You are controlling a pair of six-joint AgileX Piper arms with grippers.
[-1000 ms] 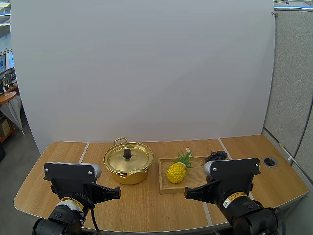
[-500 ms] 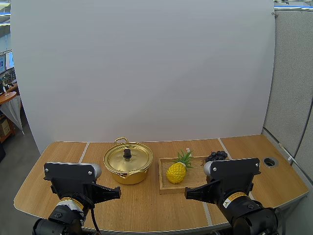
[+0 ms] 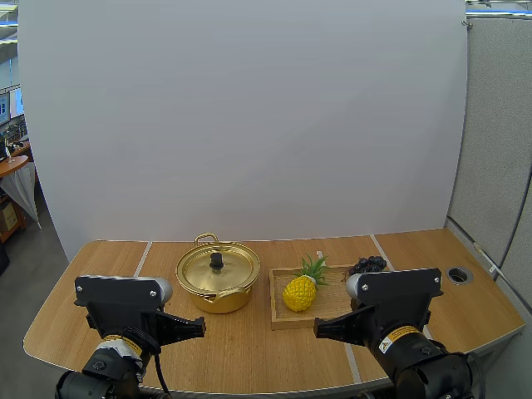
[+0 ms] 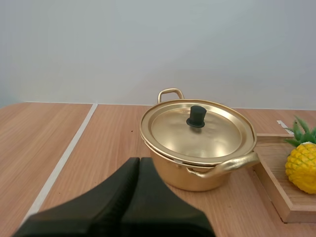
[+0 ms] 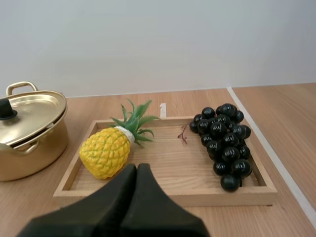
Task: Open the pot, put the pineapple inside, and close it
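Note:
A gold pot (image 3: 218, 276) with its lid (image 4: 196, 128) on and a black knob (image 4: 196, 116) stands on the wooden table, left of a wooden tray (image 3: 330, 312). A yellow pineapple (image 3: 301, 290) with green leaves lies on the tray's left side (image 5: 111, 147). My left gripper (image 4: 138, 164) is shut, its fingers together as one dark wedge, short of the pot (image 4: 197, 145). My right gripper (image 5: 137, 170) is shut too, at the tray's near edge (image 5: 163, 196), just in front of the pineapple. In the high view both grippers (image 3: 199, 327) (image 3: 318, 330) sit low near the table's front.
A bunch of dark grapes (image 5: 224, 140) lies on the tray's right side (image 3: 367, 265). A round hole (image 3: 459, 273) is set in the table at far right. Pale seams (image 4: 64, 160) run across the tabletop.

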